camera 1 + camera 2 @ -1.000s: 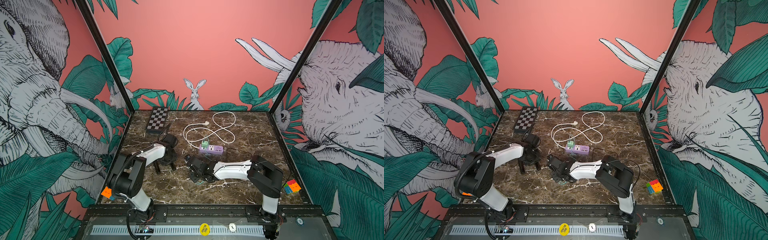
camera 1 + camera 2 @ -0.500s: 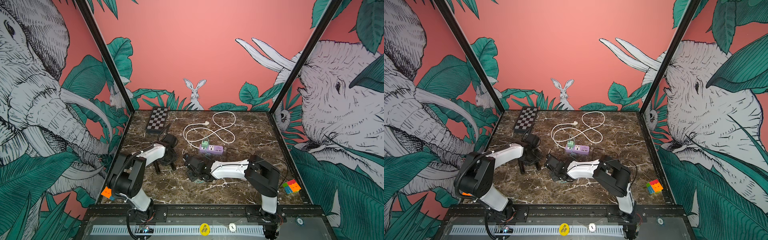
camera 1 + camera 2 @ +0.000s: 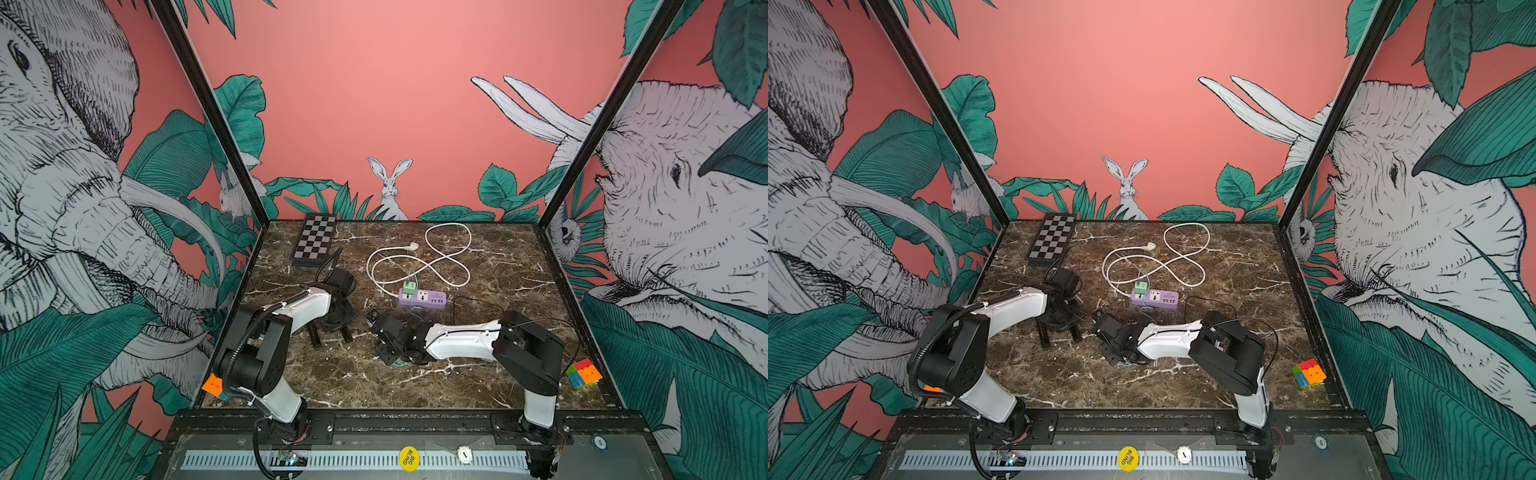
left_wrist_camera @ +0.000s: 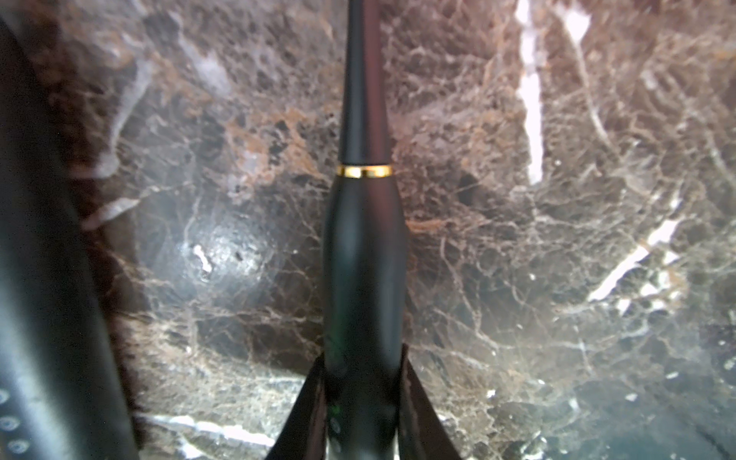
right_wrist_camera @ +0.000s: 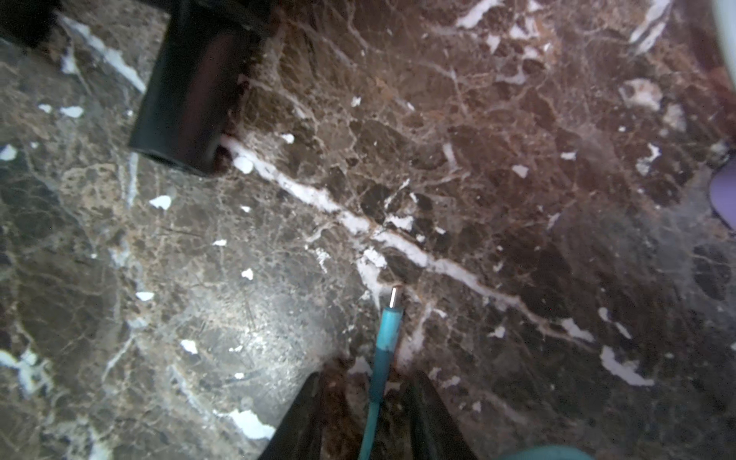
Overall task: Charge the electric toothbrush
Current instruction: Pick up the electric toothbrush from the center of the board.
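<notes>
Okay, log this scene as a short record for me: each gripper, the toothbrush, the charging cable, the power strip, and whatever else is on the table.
left gripper: shut on the black toothbrush
right gripper: open, a gap showing on each side of the cable
charging cable: teal, metal connector bare, appears to lie on the marble table, not in the toothbrush
power strip: purple, green adapter plugged in
other items: chessboard, colour cube, white cord

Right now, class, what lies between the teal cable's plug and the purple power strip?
Only bare marble tabletop, crossed by white veins, separates plug from power strip; the right wrist view shows it.
</notes>
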You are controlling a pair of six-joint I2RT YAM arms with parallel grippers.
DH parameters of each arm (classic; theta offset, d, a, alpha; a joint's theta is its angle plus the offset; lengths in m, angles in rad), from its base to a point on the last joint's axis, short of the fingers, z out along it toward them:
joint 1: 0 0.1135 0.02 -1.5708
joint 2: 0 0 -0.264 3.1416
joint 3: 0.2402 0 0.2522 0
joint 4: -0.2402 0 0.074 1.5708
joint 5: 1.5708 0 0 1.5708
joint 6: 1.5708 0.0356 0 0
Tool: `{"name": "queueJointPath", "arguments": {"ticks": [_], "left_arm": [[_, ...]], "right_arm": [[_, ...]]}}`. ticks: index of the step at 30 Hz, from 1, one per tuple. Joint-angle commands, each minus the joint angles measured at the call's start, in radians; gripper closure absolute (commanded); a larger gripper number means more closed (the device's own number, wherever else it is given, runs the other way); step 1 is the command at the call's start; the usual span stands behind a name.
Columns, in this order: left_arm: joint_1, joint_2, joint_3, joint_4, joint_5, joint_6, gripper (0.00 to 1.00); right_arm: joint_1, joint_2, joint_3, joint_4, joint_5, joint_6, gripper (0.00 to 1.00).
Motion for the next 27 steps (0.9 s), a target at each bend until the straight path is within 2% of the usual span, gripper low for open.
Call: {"name": "queueJointPath", "arguments": {"ticks": [1,6,13,23,27], "left_arm": [[-0.005,-0.017,-0.03,-0.066,0.003,-0.013,1.0],[-0.005,-0.023,-0.032,-0.066,0.0,-0.011,1.0],[-0.003,-0.023,-0.035,-0.066,-0.006,-0.006,1.0],[-0.003,-0.023,-0.039,-0.065,0.004,-0.01,1.0],[-0.002,-0.04,-0.035,-0.07,0.012,-0.01,1.0]], "right_arm": [[-0.004,0.048,-0.009,-0.106,0.011,-0.015,0.64],[-0.004,0.081,0.021,-0.148,0.068,-0.01,0.72],[-0.004,0.105,0.008,-0.124,0.061,-0.01,0.81],[-0.006,0.144,-0.017,-0.108,0.066,-0.003,1.0],[-0.006,0.107,-0.037,-0.086,0.041,-0.006,1.0]]}}
